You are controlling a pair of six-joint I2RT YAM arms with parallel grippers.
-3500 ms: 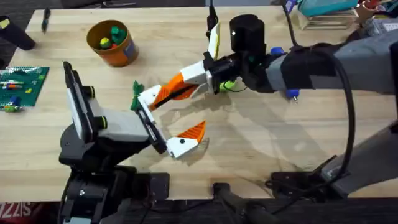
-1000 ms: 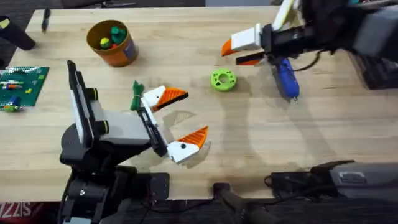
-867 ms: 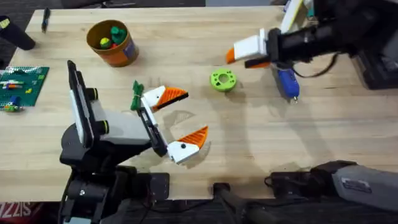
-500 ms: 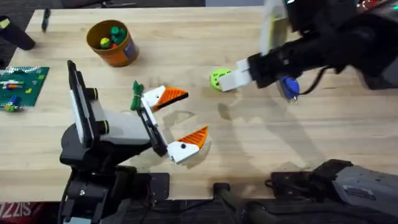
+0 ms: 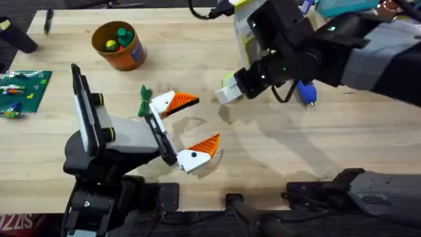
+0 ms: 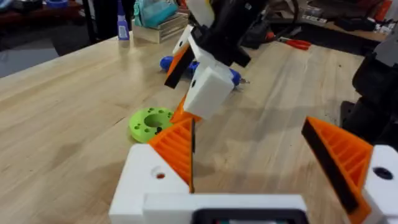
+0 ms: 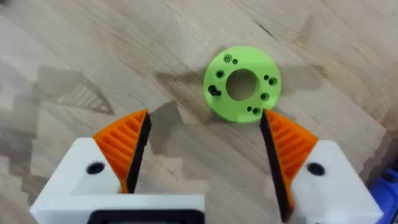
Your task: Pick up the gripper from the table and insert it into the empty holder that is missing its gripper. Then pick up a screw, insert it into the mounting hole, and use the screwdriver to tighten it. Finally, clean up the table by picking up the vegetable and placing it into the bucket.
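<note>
Lowered right end effector (image 7: 202,146) now straddles green disc (image 7: 242,84).

Right pincer (image 7: 202,158) spread over green ring disc (image 7: 242,83), bare desk (image 5: 276,145) around. Screwdriver (image 5: 304,91) just beside. Left pincer (image 5: 187,128) blocks near-left approach.

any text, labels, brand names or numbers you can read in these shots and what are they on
No text can be read for certain.
Red patch with white letters at the overhead view's lower left corner: cut off at the edge, too partial to read.
Green board at the table's left edge: small coloured marks, too small to read.
Green ring, orange bucket, blue screwdriver: no writing visible.
</note>
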